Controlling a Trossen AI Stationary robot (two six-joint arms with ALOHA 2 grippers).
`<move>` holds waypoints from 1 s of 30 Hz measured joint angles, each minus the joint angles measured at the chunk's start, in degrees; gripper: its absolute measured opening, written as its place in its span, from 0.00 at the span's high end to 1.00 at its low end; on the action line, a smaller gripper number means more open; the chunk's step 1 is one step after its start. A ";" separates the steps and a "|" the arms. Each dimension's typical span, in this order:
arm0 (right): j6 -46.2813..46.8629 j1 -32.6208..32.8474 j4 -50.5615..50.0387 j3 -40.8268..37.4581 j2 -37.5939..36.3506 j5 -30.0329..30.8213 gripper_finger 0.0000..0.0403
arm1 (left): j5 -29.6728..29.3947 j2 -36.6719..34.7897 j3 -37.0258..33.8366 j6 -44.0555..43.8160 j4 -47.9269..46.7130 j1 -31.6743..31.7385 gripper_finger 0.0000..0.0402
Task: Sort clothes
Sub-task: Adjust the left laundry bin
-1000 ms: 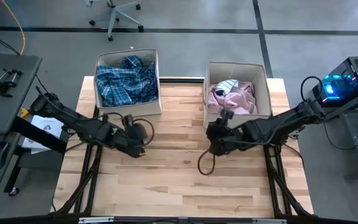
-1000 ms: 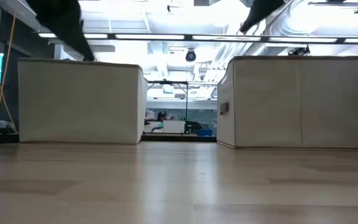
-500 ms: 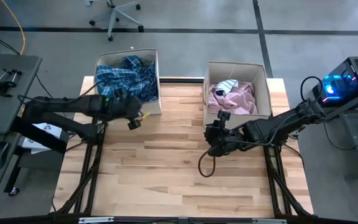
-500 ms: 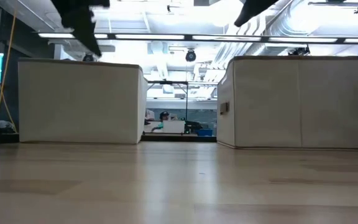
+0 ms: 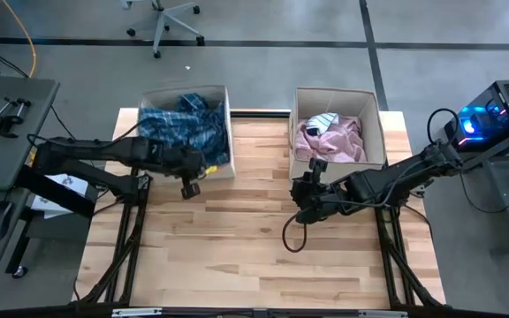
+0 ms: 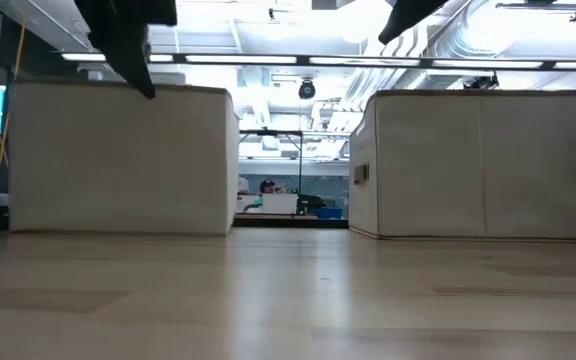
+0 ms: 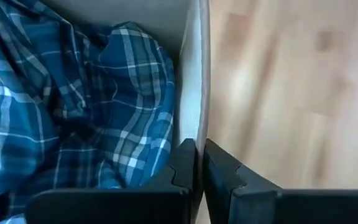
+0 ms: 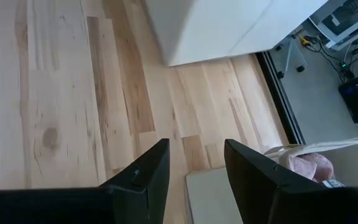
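My left gripper [image 7: 199,163] is clamped on the front wall of the beige fabric box [image 5: 220,168] w/ the blue-white plaid shirt [image 7: 73,106] inside. My right gripper [image 8: 194,165], fingers apart, hovers above the wooden table [image 5: 237,238] near the 2nd beige box [image 5: 336,97] holding the pale pink garment [image 5: 330,140].

Blue-white plaid shirt [image 5: 182,129] in the left beige fabric box [image 5: 221,168], blue checks with thin white lines and darker navy folds. Pale pink garment [image 5: 332,140] in the right beige fabric box [image 5: 295,132], with a small white and dark striped sock [image 5: 324,121] on top. Both boxes plain off-white beige, no print. Tabletop [image 5: 237,238] light wood planks, mixed tan and paler strips with brown grain. Both arms black; left gripper [image 7: 199,163] fingers [image 7: 182,167] black, right gripper [image 8: 194,163] fingers [image 8: 248,165] black too. Floor [image 5: 263,62] grey.
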 joint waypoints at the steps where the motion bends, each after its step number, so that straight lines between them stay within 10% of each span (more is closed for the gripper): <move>1: 0.11 0.00 0.02 0.00 0.00 0.00 0.65 | 1.13 0.01 0.41 -1.16 -0.29 -1.42 0.98; 7: 0.11 0.00 0.23 0.00 0.00 0.02 0.65 | 4.37 0.17 2.76 -5.43 -0.96 -9.01 0.99; 14: 0.12 0.00 0.43 -0.04 0.00 0.04 0.65 | -5.46 0.04 -1.55 -5.66 -1.60 -4.06 1.00; 30: 1.20 0.00 -1.09 -0.04 0.02 -0.28 0.65 | -13.52 0.04 -5.24 31.94 2.83 7.57 1.00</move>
